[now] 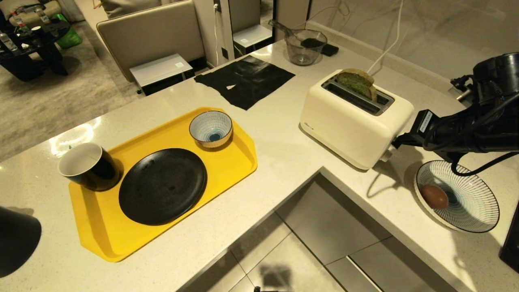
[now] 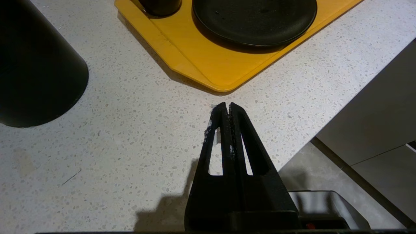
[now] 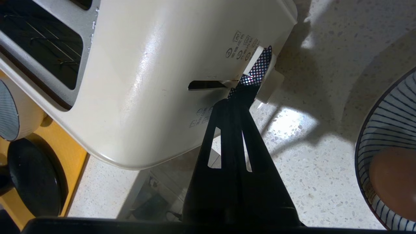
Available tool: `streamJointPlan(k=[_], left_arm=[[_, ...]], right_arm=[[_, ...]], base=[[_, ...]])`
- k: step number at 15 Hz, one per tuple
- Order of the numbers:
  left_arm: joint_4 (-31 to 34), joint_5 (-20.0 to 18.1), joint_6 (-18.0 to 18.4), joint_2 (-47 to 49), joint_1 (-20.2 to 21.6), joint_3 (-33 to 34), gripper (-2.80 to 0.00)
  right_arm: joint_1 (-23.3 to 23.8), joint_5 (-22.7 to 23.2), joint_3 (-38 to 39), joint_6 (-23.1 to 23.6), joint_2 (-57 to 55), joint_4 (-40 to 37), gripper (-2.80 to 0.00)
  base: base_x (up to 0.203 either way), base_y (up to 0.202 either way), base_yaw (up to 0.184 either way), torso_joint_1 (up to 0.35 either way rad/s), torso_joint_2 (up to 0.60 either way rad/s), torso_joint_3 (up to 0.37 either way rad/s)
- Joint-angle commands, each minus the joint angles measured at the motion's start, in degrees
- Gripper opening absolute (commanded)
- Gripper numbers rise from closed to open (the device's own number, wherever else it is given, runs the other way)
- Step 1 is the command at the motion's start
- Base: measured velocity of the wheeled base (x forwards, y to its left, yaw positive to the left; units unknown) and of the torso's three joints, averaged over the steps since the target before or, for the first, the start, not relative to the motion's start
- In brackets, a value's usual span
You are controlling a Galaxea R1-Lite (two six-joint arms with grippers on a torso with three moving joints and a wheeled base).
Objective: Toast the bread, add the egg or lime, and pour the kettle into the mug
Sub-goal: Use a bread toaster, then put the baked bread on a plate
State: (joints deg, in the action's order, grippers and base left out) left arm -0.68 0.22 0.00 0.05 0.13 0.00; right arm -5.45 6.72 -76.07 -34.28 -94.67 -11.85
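The bread (image 1: 358,82) stands upright in the far slot of the cream toaster (image 1: 348,125), its top half sticking out above the slot; the near slot is empty. The right end effector (image 3: 248,83) is at the toaster's end face, fingers pressed together, tips against the white lever (image 3: 265,76) beside the vertical slit. Whether the lever is pushed down cannot be told. The right arm (image 1: 466,129) reaches in from the right, passing just above the striped bowl (image 1: 470,202).

That bowl sits on the table (image 1: 284,162) right of the toaster, and the egg (image 1: 434,196) lies inside it, toward its left side. A white cord (image 1: 385,48) runs from behind the toaster up the wall.

On the left part of the table lies a yellow tray (image 1: 227,162). The mug (image 1: 88,165) stands at its left corner. A black plate (image 1: 163,185) fills the middle, and a small striped bowl (image 1: 211,128) stands at the far corner. Beyond the tray is a black mat (image 1: 245,80), and past that a glass jug (image 1: 304,46).

The left end effector (image 2: 226,109) hangs over bare table near the tray's near corner, fingers pressed together and holding nothing. The kettle (image 2: 35,61) stands just beside it, well apart from the mug.
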Motion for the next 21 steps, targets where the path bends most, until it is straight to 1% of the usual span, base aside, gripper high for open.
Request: streamJointPlan(k=[1, 5, 9, 16, 17, 19, 20, 21], left_arm=[[0.0, 0.0, 0.0, 0.0, 0.0, 0.0, -2.80], [0.0, 0.0, 0.0, 0.0, 0.0, 0.0, -2.80], [0.0, 0.0, 0.0, 0.0, 0.0, 0.0, -2.80], [0.0, 0.0, 0.0, 0.0, 0.0, 0.0, -2.80], [0.0, 0.0, 0.0, 0.0, 0.0, 0.0, -2.80], [0.0, 0.0, 0.0, 0.0, 0.0, -0.1, -2.80], [0.0, 0.0, 0.0, 0.0, 0.0, 0.0, -2.80], [0.0, 0.0, 0.0, 0.0, 0.0, 0.0, -2.80]], right_arm=[[0.0, 0.1, 0.0, -0.2, 0.5, 0.0, -2.80], [0.0, 0.1, -0.7, -0.2, 0.9, 0.0, -2.80], [0.0, 0.0, -3.8, 0.3, 2.8, 0.0, -2.80], [0.0, -0.3, -6.2, 1.4, 6.0, 0.0, -2.80], [0.1, -0.3, -6.6, 3.1, 6.3, 0.0, -2.80], [0.1, -0.2, -6.6, 9.5, 6.9, 0.0, -2.80], [0.1, -0.2, -6.4, 12.0, 7.2, 1.1, -2.80], [0.1, -0.1, -6.0, 13.3, 7.2, 4.1, -2.80]], base=[[0.000, 0.000, 0.000, 0.000, 0.00, 0.000], [0.000, 0.000, 0.000, 0.000, 0.00, 0.000], [0.000, 0.000, 0.000, 0.000, 0.00, 0.000], [0.000, 0.000, 0.000, 0.000, 0.00, 0.000], [0.000, 0.000, 0.000, 0.000, 0.00, 0.000], [0.000, 0.000, 0.000, 0.000, 0.00, 0.000], [0.000, 0.000, 0.000, 0.000, 0.00, 0.000], [0.000, 0.000, 0.000, 0.000, 0.00, 0.000]])
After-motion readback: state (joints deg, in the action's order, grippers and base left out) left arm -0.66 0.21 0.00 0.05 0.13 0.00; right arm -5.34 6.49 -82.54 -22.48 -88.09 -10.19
